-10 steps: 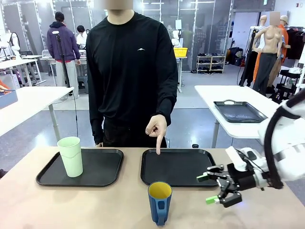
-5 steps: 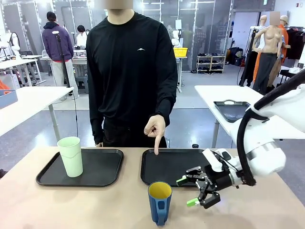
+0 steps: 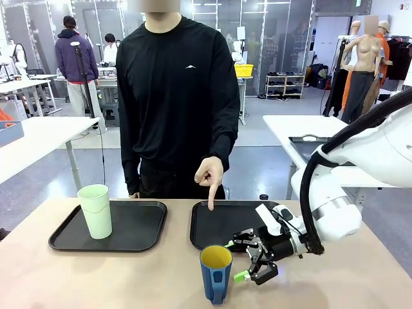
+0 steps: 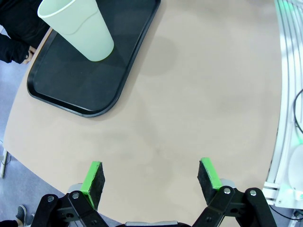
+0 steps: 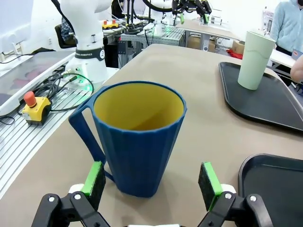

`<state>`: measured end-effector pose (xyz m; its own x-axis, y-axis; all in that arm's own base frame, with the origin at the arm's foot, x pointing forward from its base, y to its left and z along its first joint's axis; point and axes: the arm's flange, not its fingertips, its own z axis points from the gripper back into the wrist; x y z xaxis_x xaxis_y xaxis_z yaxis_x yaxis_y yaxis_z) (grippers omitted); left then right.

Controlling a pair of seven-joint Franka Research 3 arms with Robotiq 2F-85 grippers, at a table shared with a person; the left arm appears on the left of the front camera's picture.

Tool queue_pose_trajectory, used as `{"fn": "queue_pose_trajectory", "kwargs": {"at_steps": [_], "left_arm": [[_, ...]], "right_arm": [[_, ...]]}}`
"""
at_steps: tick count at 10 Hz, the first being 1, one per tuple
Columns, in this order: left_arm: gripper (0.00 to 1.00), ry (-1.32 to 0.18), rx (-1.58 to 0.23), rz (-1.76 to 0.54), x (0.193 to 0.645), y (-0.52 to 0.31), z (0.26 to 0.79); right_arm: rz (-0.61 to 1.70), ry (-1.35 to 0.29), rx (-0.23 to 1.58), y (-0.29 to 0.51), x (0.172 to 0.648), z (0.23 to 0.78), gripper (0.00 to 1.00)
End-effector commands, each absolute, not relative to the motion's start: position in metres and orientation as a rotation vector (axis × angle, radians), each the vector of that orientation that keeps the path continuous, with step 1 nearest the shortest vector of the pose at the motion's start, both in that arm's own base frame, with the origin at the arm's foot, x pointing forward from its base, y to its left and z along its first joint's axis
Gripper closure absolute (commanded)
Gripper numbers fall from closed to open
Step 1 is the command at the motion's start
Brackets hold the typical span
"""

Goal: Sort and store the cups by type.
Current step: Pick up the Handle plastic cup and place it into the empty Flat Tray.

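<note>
At bench front centre, the blue mug (image 3: 215,273) stands; my right gripper (image 3: 243,261), jaws released, sits at its 3 o'clock. Approach step; next I advance, then clench.

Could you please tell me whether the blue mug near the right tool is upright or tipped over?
Upright. The blue mug stands on its base on the table, its yellow inside open upward; it looks empty in the right wrist view.

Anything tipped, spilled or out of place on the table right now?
Nothing stands out. The tumbler stands upright on the left tray, the mug upright on the bare table, unsorted, with the open right gripper beside it.
</note>
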<state>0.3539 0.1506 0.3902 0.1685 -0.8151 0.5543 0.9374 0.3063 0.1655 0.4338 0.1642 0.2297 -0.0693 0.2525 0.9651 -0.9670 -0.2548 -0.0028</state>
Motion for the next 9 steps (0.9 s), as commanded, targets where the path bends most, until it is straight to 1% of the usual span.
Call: {"fn": "queue_pose_trajectory", "kwargs": {"at_steps": [1, 9], "left_arm": [[0.0, -0.639, -0.251, -1.281, 0.358, 0.155, 0.389], [0.0, -0.639, -0.251, -1.281, 0.358, 0.155, 0.389]], "right_arm": [[1.515, -0.913, 1.182, 0.174, 0.431, 0.227, 0.0], [1.5, -0.937, 1.289, 0.202, 0.42, 0.216, 0.0]]}}
